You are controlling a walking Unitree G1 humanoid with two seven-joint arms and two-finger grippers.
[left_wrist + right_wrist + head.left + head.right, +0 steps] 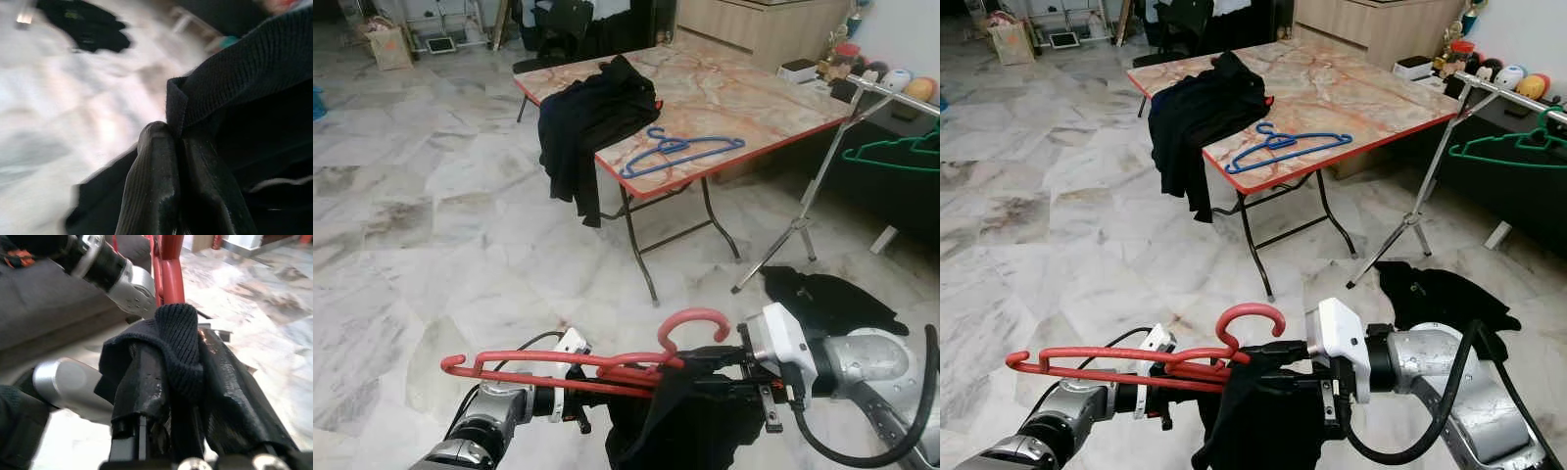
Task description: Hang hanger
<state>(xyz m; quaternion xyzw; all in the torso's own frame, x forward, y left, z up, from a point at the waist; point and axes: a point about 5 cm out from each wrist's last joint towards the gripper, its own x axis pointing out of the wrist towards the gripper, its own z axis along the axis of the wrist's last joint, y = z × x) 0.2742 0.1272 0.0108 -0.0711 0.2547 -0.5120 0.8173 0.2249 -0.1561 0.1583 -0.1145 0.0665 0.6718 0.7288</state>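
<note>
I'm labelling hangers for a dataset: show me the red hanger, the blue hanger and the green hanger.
red hanger (693, 320), left eye view, top of its hook.
blue hanger (685, 157), left eye view, middle of its frame on the table.
green hanger (1508, 149), right eye view, its lower bar.

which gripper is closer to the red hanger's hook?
Right. The right gripper is pinching the black garment just beside the red hanger hook; the left gripper sits farther along, under the hanger's bar.

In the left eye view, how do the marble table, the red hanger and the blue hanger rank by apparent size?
1. marble table, clearly largest.
2. red hanger, though nearness to the camera enlarges it.
3. blue hanger, smallest; the true sizes of the two hangers may be alike.
</note>
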